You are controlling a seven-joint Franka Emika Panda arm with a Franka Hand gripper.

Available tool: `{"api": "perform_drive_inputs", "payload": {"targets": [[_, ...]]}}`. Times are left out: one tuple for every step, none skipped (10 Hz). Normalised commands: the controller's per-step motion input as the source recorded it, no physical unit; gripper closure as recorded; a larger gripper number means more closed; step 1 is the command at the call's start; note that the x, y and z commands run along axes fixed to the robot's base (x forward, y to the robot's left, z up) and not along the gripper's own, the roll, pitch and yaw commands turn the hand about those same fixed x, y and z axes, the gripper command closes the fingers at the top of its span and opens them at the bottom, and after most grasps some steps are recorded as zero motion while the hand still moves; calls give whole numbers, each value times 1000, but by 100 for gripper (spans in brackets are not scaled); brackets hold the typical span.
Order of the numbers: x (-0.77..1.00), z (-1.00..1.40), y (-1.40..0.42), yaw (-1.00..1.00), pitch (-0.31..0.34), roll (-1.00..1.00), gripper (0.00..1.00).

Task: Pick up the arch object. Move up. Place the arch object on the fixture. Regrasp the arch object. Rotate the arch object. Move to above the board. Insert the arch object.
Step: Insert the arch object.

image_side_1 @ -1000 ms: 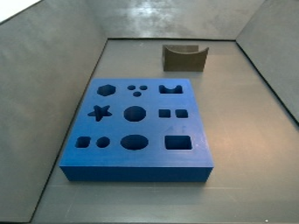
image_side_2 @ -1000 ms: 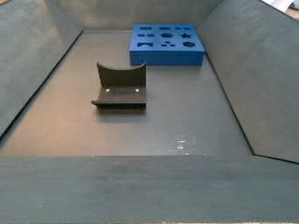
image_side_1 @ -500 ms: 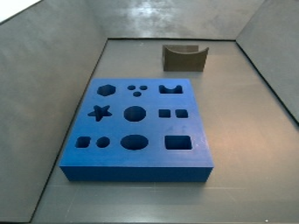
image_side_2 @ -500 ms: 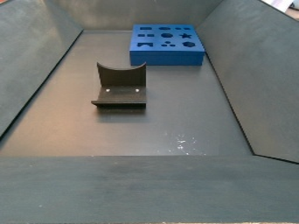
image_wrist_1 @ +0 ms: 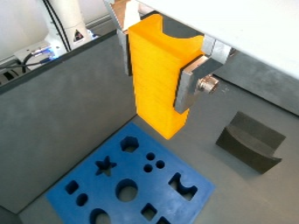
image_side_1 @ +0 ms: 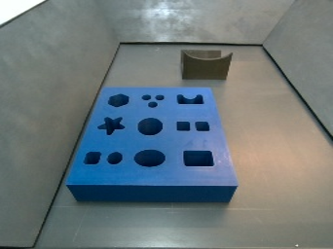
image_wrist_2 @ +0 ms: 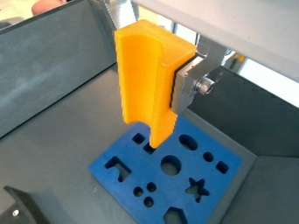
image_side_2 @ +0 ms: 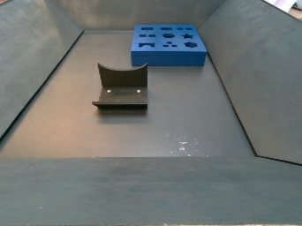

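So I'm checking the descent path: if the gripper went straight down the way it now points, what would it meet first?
Probably the big blue slab with shaped cut-outs. The gripper, shut on the tall orange-yellow block, hangs above it in both wrist views, so the block's lower end would touch first; exact alignment is unclear.

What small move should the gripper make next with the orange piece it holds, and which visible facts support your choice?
Probably a short shift sideways to line up with the arch-shaped hole, then lower. In both wrist views the gripper holds the arch object upright, high above the board, and the fixture stands empty; the side views show neither gripper nor piece.
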Motion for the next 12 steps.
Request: {"api": "perform_drive_inputs", "payload": {"targets": [[0,-977,360,0,-34,-90,100],[17,-1000,403,0,-21,-67,100],[37,-1000,386,60,-11,-73,100],[71,-971,289,57,-30,-123,100],[100,-683,14,0,-134,-237,100],[171,-591,0,0,-189,-263,100],[226,-606,0,14,-176,-257,100],[246,-683,0,43,-157,-221,100],[266,-951,0,71,-121,-76,100],[171,-1000,0,106,-44,0,100],[109,-1000,-63,97,-10,0,100],[71,-1000,-100,120,-16,0,100]]}}
